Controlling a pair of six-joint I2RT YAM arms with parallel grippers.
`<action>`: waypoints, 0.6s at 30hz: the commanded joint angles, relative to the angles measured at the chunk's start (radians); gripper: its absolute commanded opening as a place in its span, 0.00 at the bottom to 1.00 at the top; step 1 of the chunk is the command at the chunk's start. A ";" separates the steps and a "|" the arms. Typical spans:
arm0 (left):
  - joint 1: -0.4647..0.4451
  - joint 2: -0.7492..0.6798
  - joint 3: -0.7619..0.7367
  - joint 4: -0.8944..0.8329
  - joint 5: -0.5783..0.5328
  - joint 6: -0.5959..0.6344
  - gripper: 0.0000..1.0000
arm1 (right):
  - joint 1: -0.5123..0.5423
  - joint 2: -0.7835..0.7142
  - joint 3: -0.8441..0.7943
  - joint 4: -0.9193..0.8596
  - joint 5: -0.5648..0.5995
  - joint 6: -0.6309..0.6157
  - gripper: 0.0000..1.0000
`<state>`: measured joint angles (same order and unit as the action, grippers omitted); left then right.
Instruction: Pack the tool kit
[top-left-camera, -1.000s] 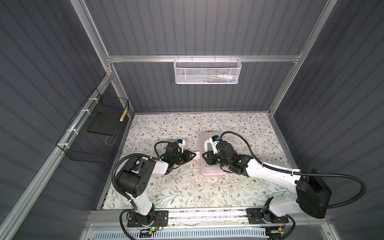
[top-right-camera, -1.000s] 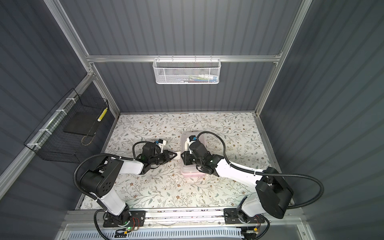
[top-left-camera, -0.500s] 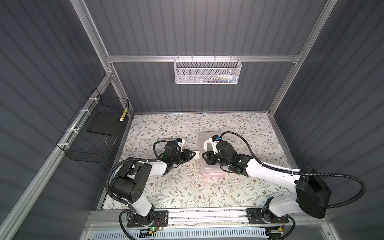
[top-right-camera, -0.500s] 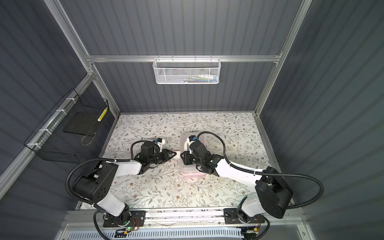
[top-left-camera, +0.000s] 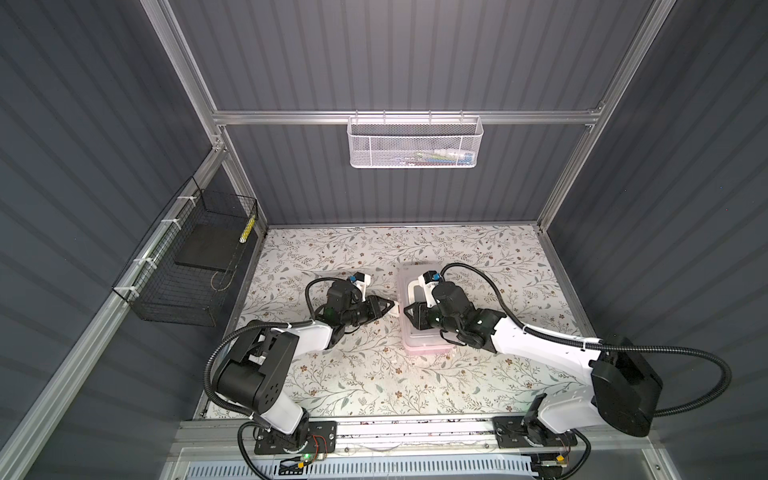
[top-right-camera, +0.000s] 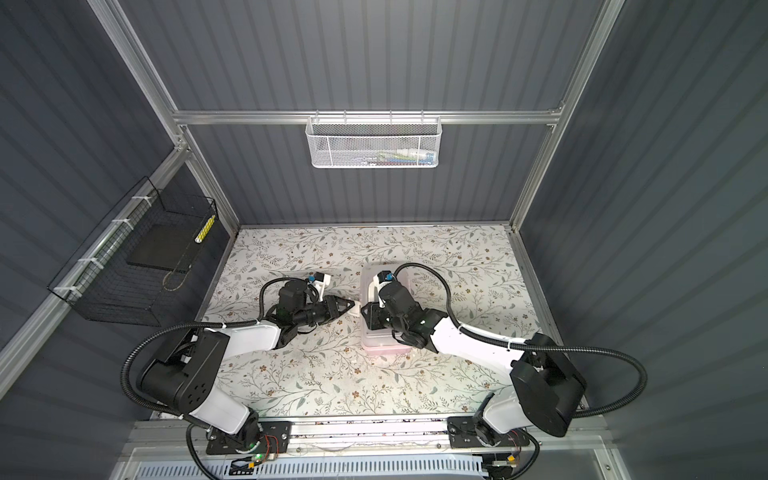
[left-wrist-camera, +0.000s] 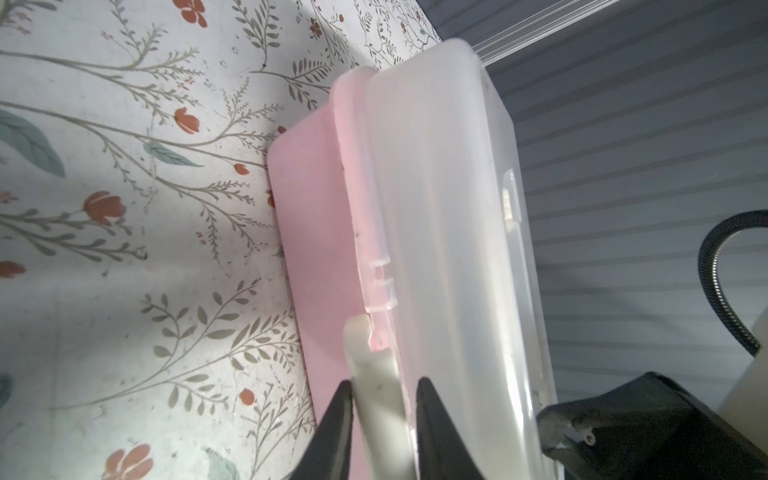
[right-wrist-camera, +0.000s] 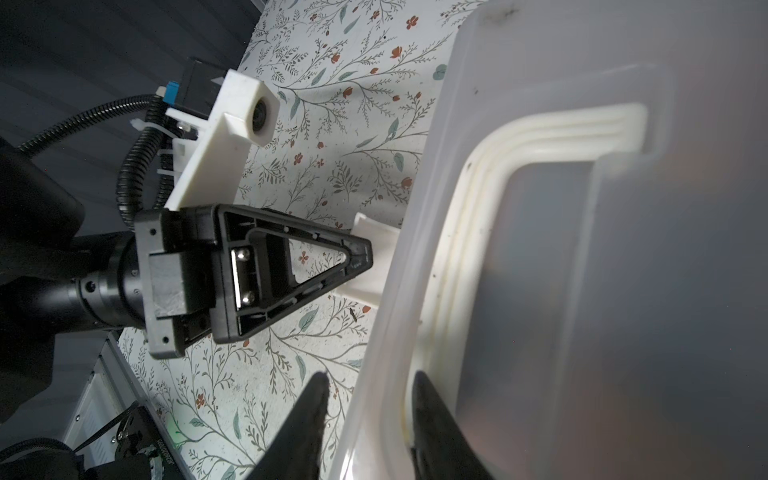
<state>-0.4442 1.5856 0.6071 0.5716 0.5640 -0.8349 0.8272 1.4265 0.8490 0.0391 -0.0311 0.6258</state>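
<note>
The tool kit (top-left-camera: 424, 336) (top-right-camera: 382, 340) is a pink box with a frosted lid (left-wrist-camera: 440, 208), lying flat with the lid up, right of the table's middle. My left gripper (top-left-camera: 390, 304) (left-wrist-camera: 384, 381) stands at its left side, open only a little. Its white latch (left-wrist-camera: 365, 353) (right-wrist-camera: 374, 257) sits between the jaws, with a sliver of room on one side. My right gripper (top-left-camera: 409, 311) (right-wrist-camera: 370, 376) is part open astride the lid's left edge. One finger is outside the wall. The other rests on top by the white handle (right-wrist-camera: 478, 187). No loose tools show.
A white mesh basket (top-left-camera: 415, 143) with a few items hangs on the back wall. A black wire basket (top-left-camera: 187, 266) holding a dark flat pad hangs on the left wall. The floral table (top-left-camera: 374, 374) is walled in on three sides.
The left jaws have eased apart slightly around the latch, and the left arm's elbow has shifted a little. The right arm and the box have not moved.
</note>
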 joint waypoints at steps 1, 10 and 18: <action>-0.003 -0.022 0.008 0.027 0.037 0.004 0.28 | -0.005 0.039 -0.034 -0.099 0.005 0.011 0.36; -0.011 -0.037 0.013 0.014 0.030 0.011 0.38 | -0.005 0.045 -0.037 -0.097 0.005 0.014 0.36; -0.019 -0.039 0.006 0.031 0.027 0.000 0.34 | -0.005 0.046 -0.040 -0.097 0.008 0.014 0.36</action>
<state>-0.4553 1.5665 0.6071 0.5842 0.5774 -0.8356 0.8257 1.4345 0.8490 0.0551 -0.0303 0.6281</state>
